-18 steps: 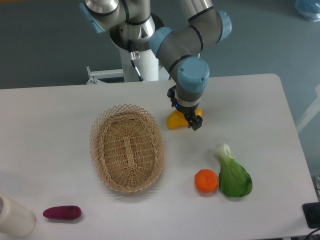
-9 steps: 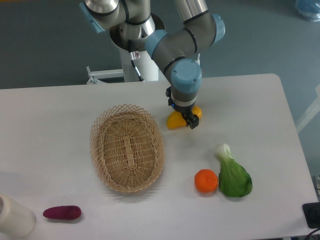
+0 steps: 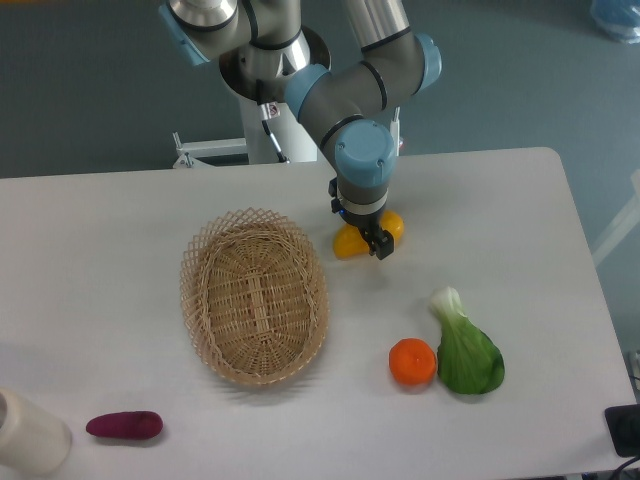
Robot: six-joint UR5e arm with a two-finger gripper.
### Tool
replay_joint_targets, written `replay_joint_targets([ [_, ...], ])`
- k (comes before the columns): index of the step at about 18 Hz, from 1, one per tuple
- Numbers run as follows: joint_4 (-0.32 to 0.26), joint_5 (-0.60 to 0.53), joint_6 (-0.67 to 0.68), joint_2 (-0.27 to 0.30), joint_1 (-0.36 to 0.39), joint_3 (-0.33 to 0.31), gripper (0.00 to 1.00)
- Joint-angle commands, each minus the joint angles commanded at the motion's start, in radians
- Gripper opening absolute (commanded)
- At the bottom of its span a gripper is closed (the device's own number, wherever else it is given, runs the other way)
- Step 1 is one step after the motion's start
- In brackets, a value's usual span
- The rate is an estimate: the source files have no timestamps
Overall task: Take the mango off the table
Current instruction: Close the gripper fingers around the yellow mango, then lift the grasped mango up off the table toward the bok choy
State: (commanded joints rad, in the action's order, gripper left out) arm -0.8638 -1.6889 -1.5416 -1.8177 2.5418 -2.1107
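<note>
While the white desk (image 3: pixel 150 210) fills most of the frame, the basket (image 3: pixel 254 296) sits left of middle. Above middle, the claw (image 3: pixel 365 232) points down over the mango (image 3: pixel 350 242), hiding its middle; whether it grips, I cannot tell.

Dark grey-blue floor (image 3: pixel 100 90) fills the whole upper part behind the white surface (image 3: pixel 520 250), matte, no visible seams. White metal frame piece (image 3: pixel 205 152) sits low on the floor by the surface's far edge. Pale blue object (image 3: pixel 615 18) at the top right corner (cut off, can't tell what). Dark item (image 3: pixel 622 430) at the lower right edge. Light is even and soft, with faint shadows.
</note>
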Motion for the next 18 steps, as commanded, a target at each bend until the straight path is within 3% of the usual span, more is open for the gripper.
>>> replay_joint_targets([
  [4, 0.029, 0.000, 0.002, -0.003, 0.000, -0.009, 1.00],
  [8, 0.029, 0.000, 0.000, -0.003, 0.000, -0.005, 0.68],
  [10, 0.029, 0.000, -0.002, -0.003, 0.000, -0.005, 0.61],
  [14, 0.029, 0.000, -0.006, -0.003, 0.002, 0.008, 0.58],
  [18, 0.009, -0.005, -0.009, -0.002, 0.002, 0.083, 0.58],
])
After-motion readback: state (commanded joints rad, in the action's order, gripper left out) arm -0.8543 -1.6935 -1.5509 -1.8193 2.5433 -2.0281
